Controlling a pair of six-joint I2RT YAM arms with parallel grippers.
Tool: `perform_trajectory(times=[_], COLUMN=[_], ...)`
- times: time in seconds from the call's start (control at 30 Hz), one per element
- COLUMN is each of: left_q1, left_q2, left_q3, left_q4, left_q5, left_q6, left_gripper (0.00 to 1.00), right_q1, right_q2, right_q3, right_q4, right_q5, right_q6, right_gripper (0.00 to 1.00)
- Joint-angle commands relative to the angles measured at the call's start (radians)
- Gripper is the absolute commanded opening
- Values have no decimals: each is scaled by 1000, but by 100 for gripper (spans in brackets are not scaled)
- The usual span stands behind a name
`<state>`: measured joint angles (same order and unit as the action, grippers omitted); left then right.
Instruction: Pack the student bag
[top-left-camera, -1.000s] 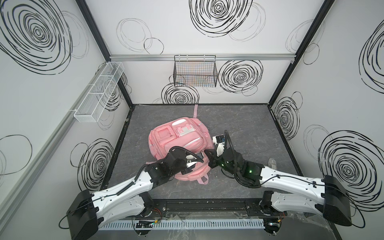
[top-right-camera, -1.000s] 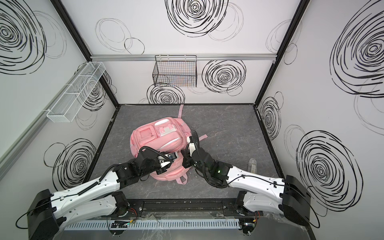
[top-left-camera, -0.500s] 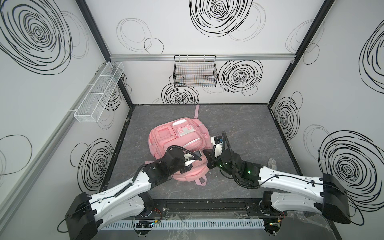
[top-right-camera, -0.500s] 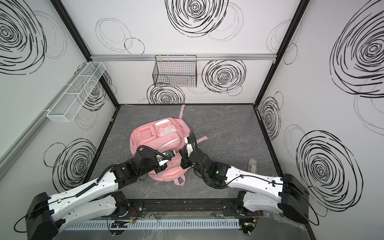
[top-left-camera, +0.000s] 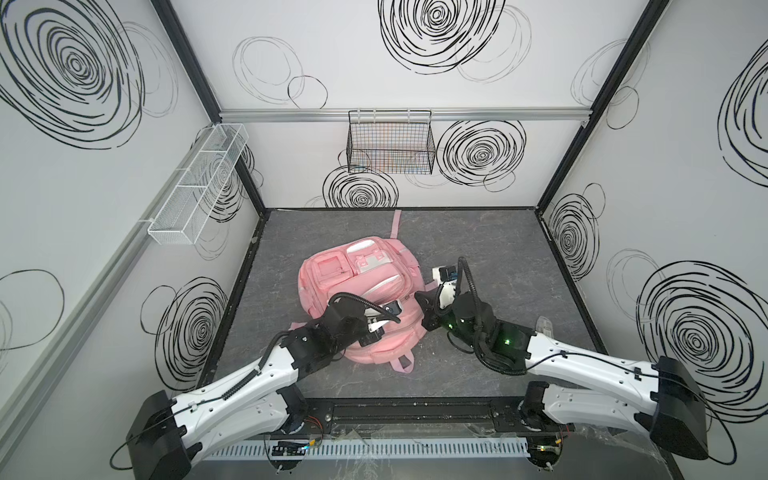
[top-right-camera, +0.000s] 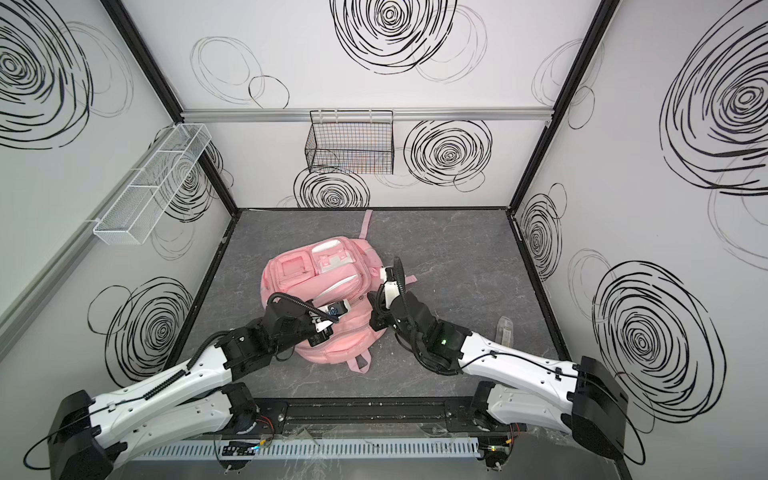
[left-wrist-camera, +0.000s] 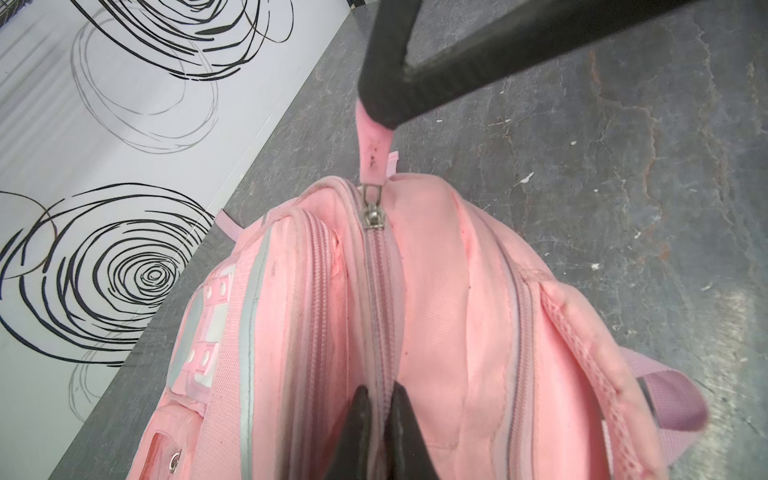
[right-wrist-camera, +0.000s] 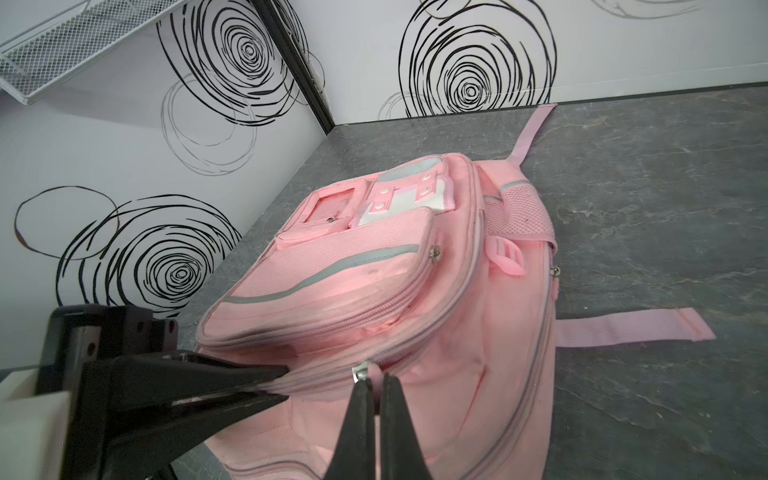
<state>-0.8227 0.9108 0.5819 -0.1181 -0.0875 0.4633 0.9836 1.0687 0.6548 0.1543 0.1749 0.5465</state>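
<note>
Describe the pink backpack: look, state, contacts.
The student bag is pink fabric with pale grey trim, front pockets and a mesh side pocket, lying front-up on the table, straps splayed. The right end effector pinches its pink zipper pull; the left end effector pinches the zipper seam, which looks closed between them.

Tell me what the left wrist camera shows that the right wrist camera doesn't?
Only the left wrist view shows most of the pink pull tab of the student bag, clamped in the right gripper. Only the right wrist view shows the white wire shelf on the wall, and the left gripper from the side, pinching the bag's seam. Both show the bag, its metal zipper slider, both shut grippers and the grey floor.
</note>
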Motion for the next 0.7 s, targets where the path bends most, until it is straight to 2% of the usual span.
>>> perform_trajectory(times=[0.0,0.47,0.67], left_q1=[7,16,27], left_q2=[-27,-72,-145], left_q3=[-11,-23,-52], left_q4=[14,-7,17], left_q5=[-7,50,126], left_q6=[11,51,71], left_gripper=[0,0,0], right_q1=[-72,-230,-281], right_q2=[-55,-50,-13], right_q3=[-16,-46,-82], right_q4=[48,60,125], right_q5=[68,20,-1], right_q6=[-13,-73,-95], right_gripper=[0,0,0])
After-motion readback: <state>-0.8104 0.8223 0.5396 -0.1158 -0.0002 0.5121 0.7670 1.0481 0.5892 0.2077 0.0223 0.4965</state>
